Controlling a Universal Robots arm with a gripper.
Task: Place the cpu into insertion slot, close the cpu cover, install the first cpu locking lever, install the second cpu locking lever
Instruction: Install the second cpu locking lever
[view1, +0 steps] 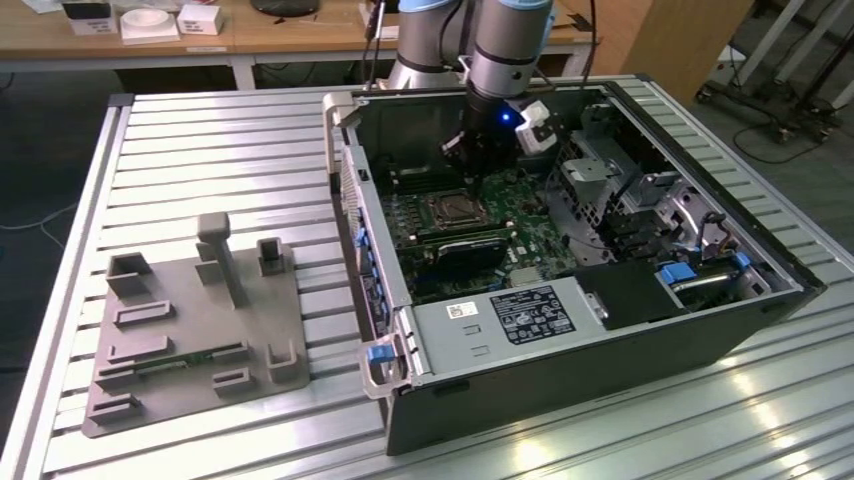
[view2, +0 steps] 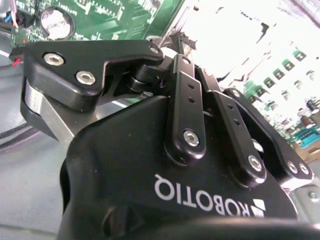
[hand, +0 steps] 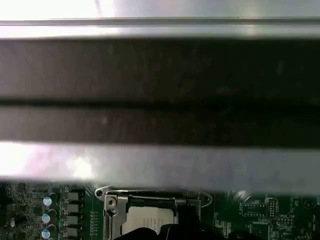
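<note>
Exterior view, claw (view1: 470, 172) low above insertion slot (view1: 451, 212), cpu (hand: 150, 220) seemingly seated, grip state unclear

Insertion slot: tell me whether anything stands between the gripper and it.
Nothing visible does. In the exterior view the gripper hangs inside the open computer case, just above the far edge of the insertion slot. The first wrist view shows the slot's metal frame with a pale square inside it.

We see even room light in the exterior view, with glare streaks on the slatted metal table (view1: 627, 430) toward five o'clock. The second wrist view is overexposed near one o'clock.
</note>
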